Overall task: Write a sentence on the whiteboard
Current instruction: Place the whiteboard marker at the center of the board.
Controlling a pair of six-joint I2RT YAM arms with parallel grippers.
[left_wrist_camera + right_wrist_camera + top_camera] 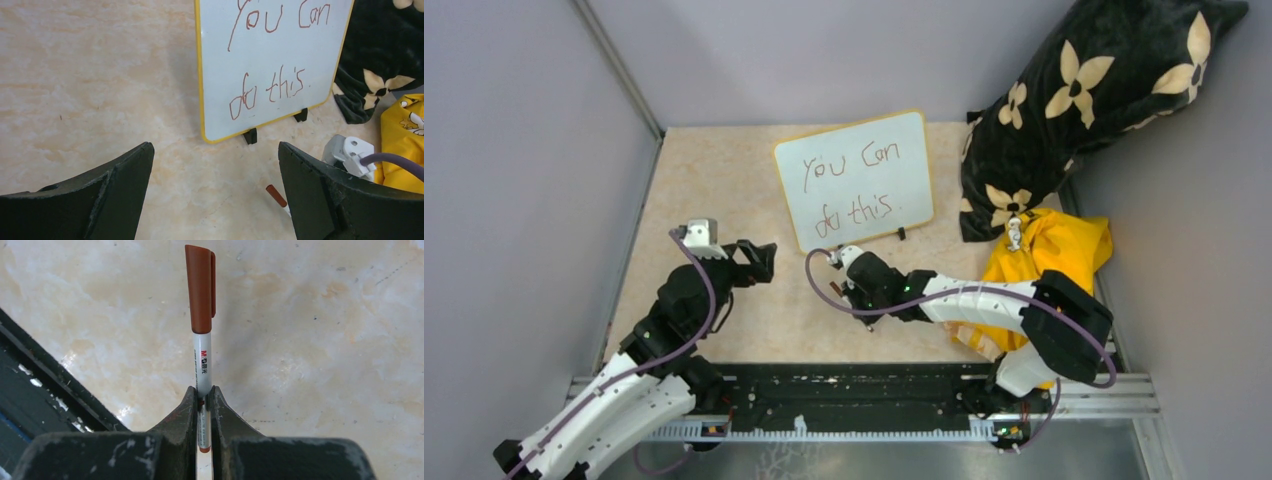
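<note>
The whiteboard (879, 205) stands propped on two black feet at the back middle of the table, yellow-framed. The sentence (856, 178) reads "You can do this." in reddish-brown marker, two lines. The left wrist view shows the whiteboard (310, 45) and the sentence (267, 92) too. My left gripper (760, 261) hovers left of the board, open and empty, its jaws wide apart (215, 150). My right gripper (852, 292) sits low in front of the board, shut (202, 392) on a capped brown-and-white marker (201, 290). The marker's cap (276, 195) points toward the left gripper.
A black pillow with cream flowers (1074, 100) leans in the back right corner. A yellow cloth (1049, 250) lies under the right arm. A black rail (854, 395) runs along the near edge. Grey walls close in the left, back and right.
</note>
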